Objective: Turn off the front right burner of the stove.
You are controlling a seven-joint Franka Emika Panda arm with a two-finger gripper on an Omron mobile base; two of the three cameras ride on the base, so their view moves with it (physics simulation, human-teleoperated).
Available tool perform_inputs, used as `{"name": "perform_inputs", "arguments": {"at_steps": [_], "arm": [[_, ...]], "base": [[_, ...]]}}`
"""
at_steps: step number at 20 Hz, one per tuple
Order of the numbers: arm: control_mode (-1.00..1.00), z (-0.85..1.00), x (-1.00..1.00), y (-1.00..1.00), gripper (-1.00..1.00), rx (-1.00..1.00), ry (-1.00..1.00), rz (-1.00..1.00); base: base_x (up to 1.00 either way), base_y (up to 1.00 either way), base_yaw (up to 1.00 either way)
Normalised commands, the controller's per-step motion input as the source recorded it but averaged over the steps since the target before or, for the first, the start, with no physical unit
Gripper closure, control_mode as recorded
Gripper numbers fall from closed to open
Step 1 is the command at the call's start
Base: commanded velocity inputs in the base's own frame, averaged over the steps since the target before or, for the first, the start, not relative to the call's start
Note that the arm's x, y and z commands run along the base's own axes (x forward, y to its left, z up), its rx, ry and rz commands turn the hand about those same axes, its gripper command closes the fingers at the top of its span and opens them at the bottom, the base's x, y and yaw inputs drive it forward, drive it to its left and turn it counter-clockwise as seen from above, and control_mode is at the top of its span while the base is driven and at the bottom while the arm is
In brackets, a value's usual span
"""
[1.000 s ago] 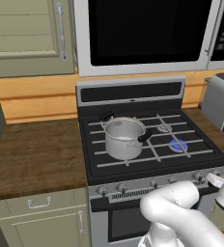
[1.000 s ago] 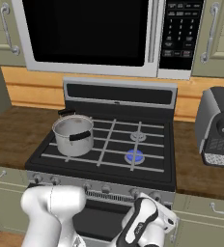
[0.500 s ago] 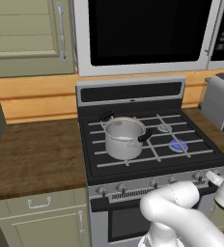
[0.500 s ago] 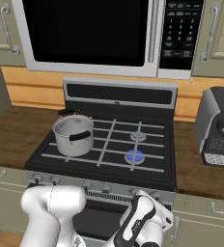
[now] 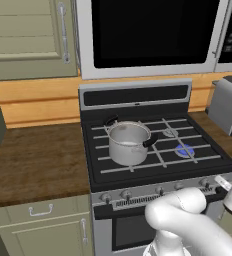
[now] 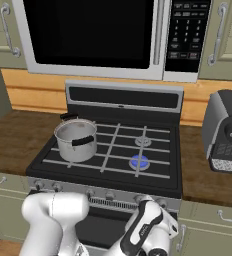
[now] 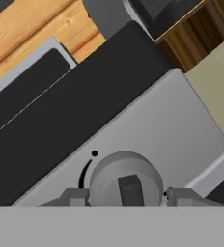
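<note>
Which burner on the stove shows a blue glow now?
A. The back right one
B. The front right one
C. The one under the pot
B. The blue glow sits at the front right burner of the stove; the back right burner is plain grey, and no glow shows around the pot.

Pincer (image 7: 126, 197) fingers flank knob (image 7: 126, 179); steel panel around knob has black marks.

The stainless-steel stove with black cooktop (image 5: 138, 197) has pale grey grate bars. Its small round front right burner (image 5: 185, 150) glows blue. A shiny silver pot with black handles (image 5: 129, 142) sits on it. The dark brown wooden countertop (image 5: 35, 160) shows streaky grain.
</note>
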Motion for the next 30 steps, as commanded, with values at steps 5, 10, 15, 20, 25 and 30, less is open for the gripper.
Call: {"name": "perform_inputs", "arguments": {"at_steps": [5, 10, 15, 20, 25, 30], "arm": [[-1.00, 0.37, 0.00, -0.14, 1.00, 0.68, 0.00, -0.21], [-1.00, 0.27, 0.00, -0.01, 1.00, 0.70, 0.00, -0.28], [-1.00, 0.26, 0.00, 0.00, 1.00, 0.76, 0.00, -0.30], [-1.00, 0.35, 0.00, 0.00, 1.00, 0.82, 0.00, -0.29], [-1.00, 0.36, 0.00, -0.02, 1.00, 0.84, 0.00, -0.34], [-1.00, 0.18, -0.01, -0.43, 1.00, 0.94, -0.02, -0.33]], "base": [[0.00, 0.00, 0.00], [0.00, 0.00, 0.00], [0.00, 0.00, 0.00], [0.00, 0.00, 0.00], [0.00, 0.00, 0.00], [0.00, 0.00, 0.00]]}}
